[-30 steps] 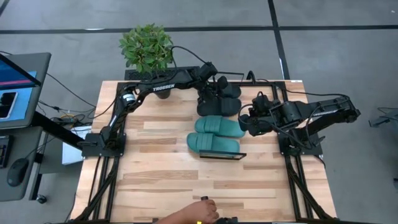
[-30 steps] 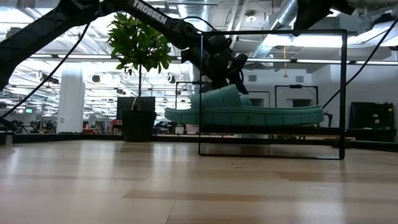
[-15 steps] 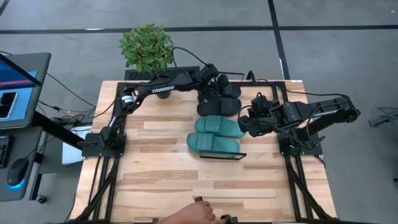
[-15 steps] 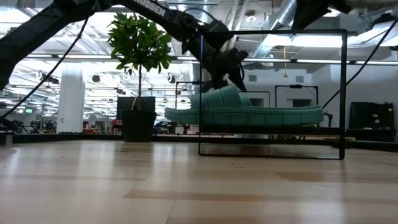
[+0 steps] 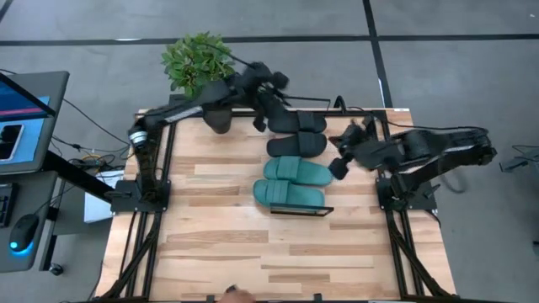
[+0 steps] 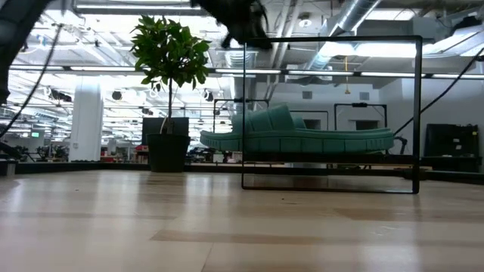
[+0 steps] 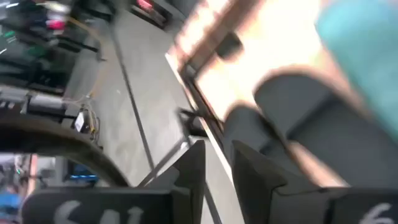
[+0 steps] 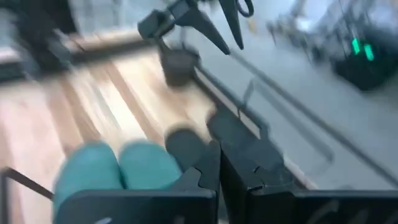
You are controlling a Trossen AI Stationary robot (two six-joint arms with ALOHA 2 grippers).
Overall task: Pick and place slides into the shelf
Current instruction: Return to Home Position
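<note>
Slides (image 5: 293, 171) rest on shelf (image 5: 301, 211); left tool (image 5: 268, 114), right tool (image 5: 337, 160) nearby.

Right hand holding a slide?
No, the right wrist view shows the right hand shut on nothing, with the green slides lying beyond it.

There are four slides in all, lined up in a column at the centre of the high view. Two are black, the upper black slide (image 5: 297, 124) and the lower black slide (image 5: 296, 145). Two are teal, the upper teal slide (image 5: 296, 171) and the lower teal slide (image 5: 290, 195). One shelf (image 5: 303, 210) shows. There are two arms, the left arm (image 5: 181, 109) at upper left and the right arm (image 5: 438, 145) at right. One potted plant (image 5: 195, 61) stands at the top, one table (image 5: 219, 244) fills the middle, and one monitor (image 5: 21, 97) sits at the left edge.
</note>
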